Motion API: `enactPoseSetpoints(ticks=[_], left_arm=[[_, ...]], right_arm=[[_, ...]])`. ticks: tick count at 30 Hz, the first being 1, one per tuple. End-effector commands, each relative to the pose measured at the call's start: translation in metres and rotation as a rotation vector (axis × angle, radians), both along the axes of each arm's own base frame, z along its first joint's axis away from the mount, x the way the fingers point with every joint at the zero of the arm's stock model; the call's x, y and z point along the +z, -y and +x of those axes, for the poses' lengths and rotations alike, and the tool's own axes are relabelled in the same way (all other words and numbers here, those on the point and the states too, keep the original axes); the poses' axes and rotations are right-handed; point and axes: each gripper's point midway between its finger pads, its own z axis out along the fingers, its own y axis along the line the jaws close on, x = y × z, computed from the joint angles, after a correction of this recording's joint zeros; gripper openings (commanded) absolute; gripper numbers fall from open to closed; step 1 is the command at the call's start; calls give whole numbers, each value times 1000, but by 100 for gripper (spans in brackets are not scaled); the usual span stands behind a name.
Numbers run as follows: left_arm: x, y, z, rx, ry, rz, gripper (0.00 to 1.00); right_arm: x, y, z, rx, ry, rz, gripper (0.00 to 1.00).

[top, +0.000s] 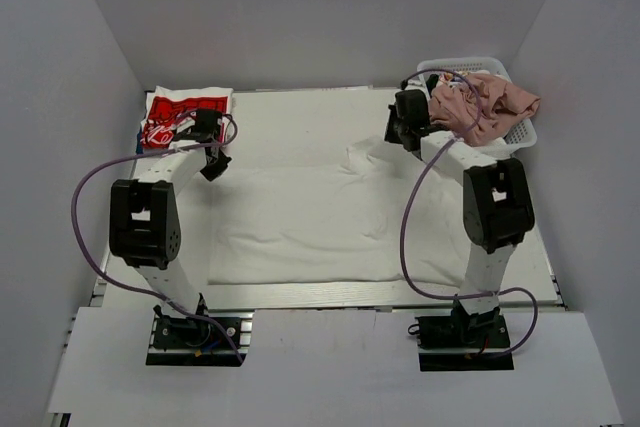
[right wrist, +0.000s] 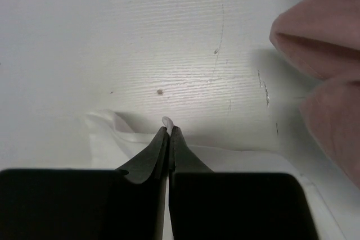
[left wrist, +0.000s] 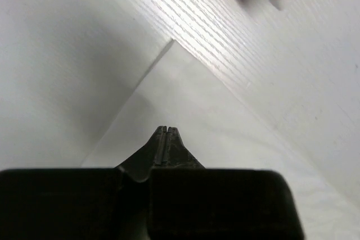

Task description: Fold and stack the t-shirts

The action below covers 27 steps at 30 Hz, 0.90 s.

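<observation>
Top external view showed the large white t-shirt (top: 330, 217) spread flat across the middle of the table (top: 300, 112), with a few creases near its far right corner. The white t-shirt with red print (top: 170, 117) lay folded at the far left corner of the table. The dusty-pink t-shirt (top: 490, 102) was heaped in a crumpled mound over the white lattice basket (top: 478, 63) at the far right.

The left gripper (top: 213, 165) hung at the far left corner of the white shirt. In the left wrist view its fingers were pressed together over the cloth, and no fabric showed between the tips. The right gripper (top: 400, 135) sat at the far right corner of the same shirt, just beside the pink one. In the right wrist view its fingers were closed tight, with a small tuft of white cloth pinched at the tips.
</observation>
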Motion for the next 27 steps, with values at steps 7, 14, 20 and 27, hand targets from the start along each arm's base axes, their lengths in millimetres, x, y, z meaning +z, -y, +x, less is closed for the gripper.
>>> enactPoseSetpoints(ticks=[7, 14, 20, 27], left_arm=[[25, 13, -16, -93, 109, -41, 0], [23, -4, -18, -3, 33, 1, 47], [4, -9, 13, 33, -24, 20, 90], [-23, -6, 42, 17, -21, -6, 83]], right_arm=[[54, 11, -52, 24, 192, 58, 0], [69, 12, -66, 61, 217, 59, 0], [65, 5, -62, 90, 200, 57, 0], [59, 6, -60, 90, 178, 39, 0]])
